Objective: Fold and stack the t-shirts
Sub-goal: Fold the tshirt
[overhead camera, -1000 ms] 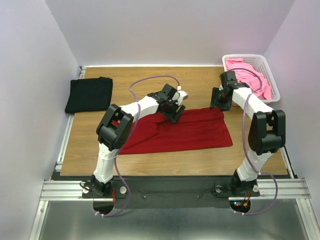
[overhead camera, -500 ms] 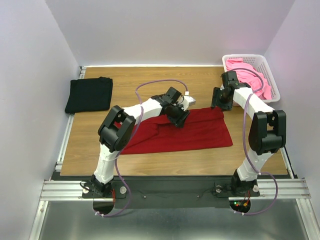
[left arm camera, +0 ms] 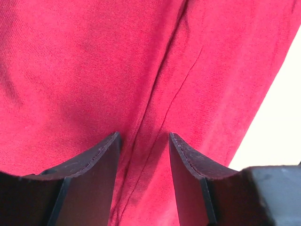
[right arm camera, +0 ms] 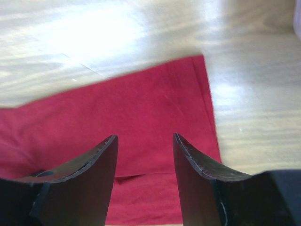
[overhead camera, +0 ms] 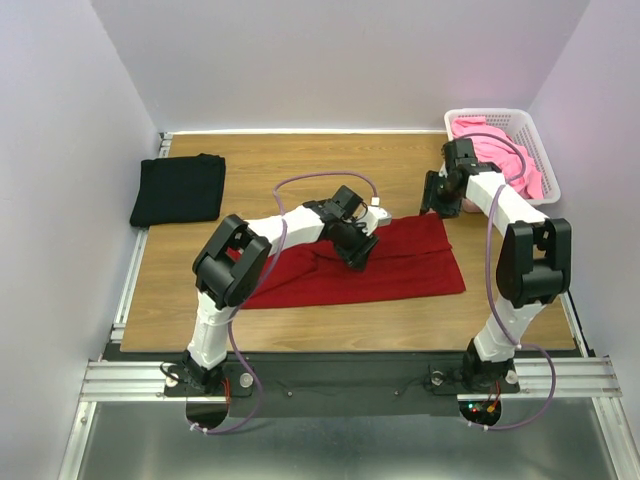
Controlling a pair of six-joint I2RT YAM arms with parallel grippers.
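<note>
A dark red t-shirt lies spread flat across the middle of the wooden table. My left gripper is down on its middle, open, with a crease of the red cloth running between the fingers. My right gripper hovers open just beyond the shirt's far right corner, which shows below it, with nothing between its jaws. A black t-shirt lies folded at the far left. Bright pink t-shirts are heaped in the basket.
The white lattice basket stands at the far right corner, close behind the right arm. Bare wood stretches between the black shirt and the basket. Metal rails run along the table's left and near edges.
My left gripper slid from the red shirt's far edge toward its middle and its jaws narrowed. The right gripper stayed near the shirt's far right corner.
</note>
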